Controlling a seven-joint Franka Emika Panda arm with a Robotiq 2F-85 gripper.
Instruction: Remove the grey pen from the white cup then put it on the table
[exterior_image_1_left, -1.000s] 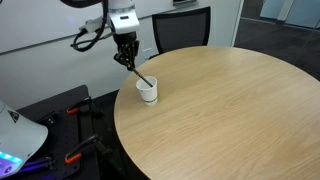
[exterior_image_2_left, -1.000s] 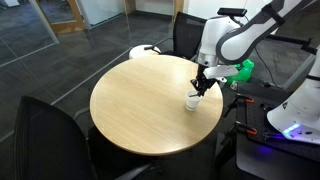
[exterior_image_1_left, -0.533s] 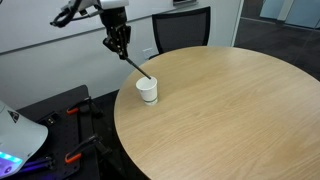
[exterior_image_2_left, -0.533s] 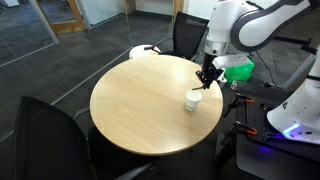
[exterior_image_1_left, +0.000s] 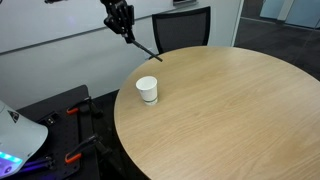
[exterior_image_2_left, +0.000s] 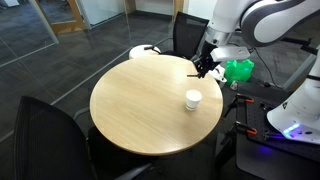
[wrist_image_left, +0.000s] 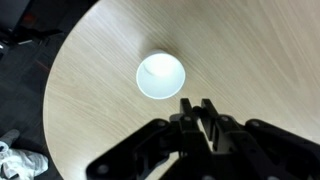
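Pen (exterior_image_1_left: 143, 47) out of cup (exterior_image_1_left: 147, 90), hanging slanted in air above table (exterior_image_1_left: 230, 110) edge, top end pinched by gripper (exterior_image_1_left: 126, 33). Cup upright near edge, empty in wrist view. Removal done. Left: lower pen onto table, release.

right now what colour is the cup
The cup is plain white, clearest in the wrist view.

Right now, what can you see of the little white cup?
The white cup is small, plain and slightly tapered, with no handle; it looks like paper or plastic. It stands upright near the edge of the round wooden table. In the wrist view its inside is empty. Only the table touches it; the grey pen is out.
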